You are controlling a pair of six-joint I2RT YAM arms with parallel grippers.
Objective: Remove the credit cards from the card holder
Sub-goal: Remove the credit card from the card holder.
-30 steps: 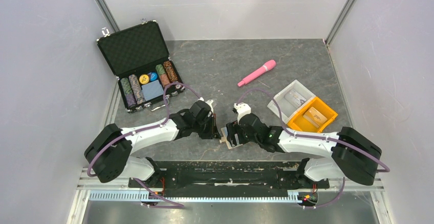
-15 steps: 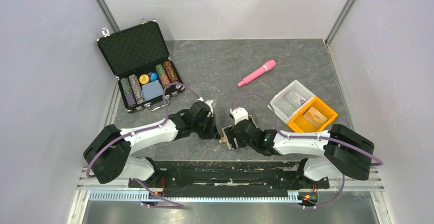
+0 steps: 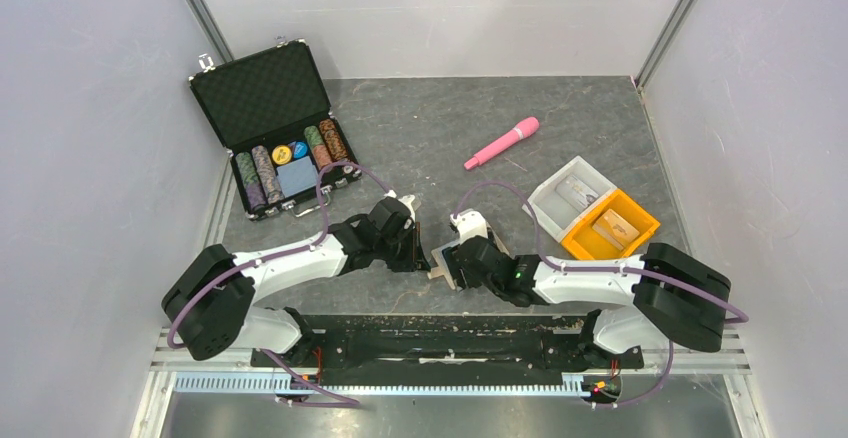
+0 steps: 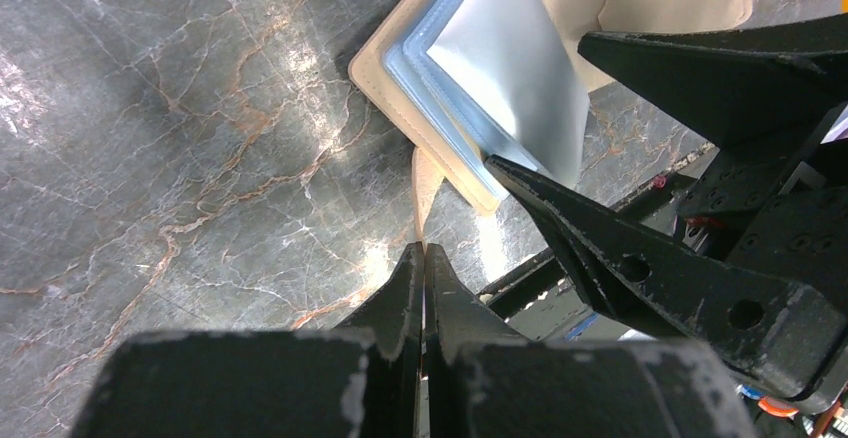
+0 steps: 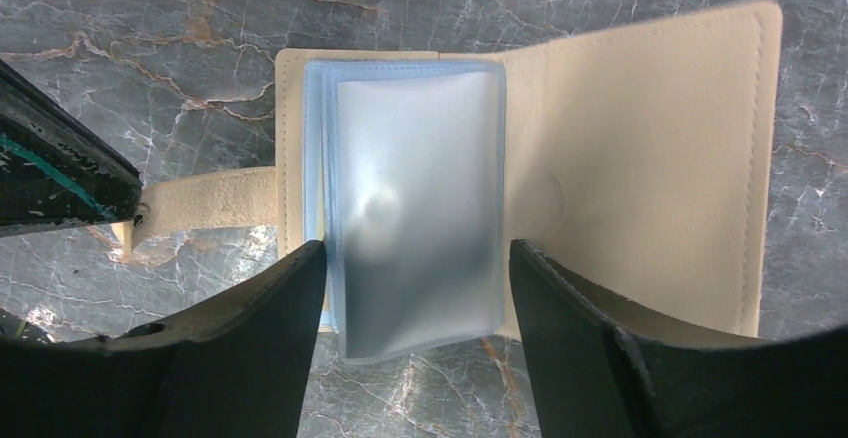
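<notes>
Card holder (image 5: 640,158): open flat on the surface (image 4: 150,158), near middle.
Left fingers (image 4: 400,298): pinched together on its tab (image 5: 210,201).
Right fingers (image 5: 250,328): apart, either side of my soft, slippery sleeves (image 5: 420,208).
Cards: hidden; I guess thin, stiff. Pinch an edge.

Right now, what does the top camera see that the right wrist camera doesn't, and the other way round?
Only the top view shows the open black chip case, the pink stick, the clear and orange trays, and both whole arms. Only the right wrist view shows the card holder lying open, its see-through sleeves between the open right fingers, and the left fingers pinching its strap. Both show the card holder on the grey table.
</notes>
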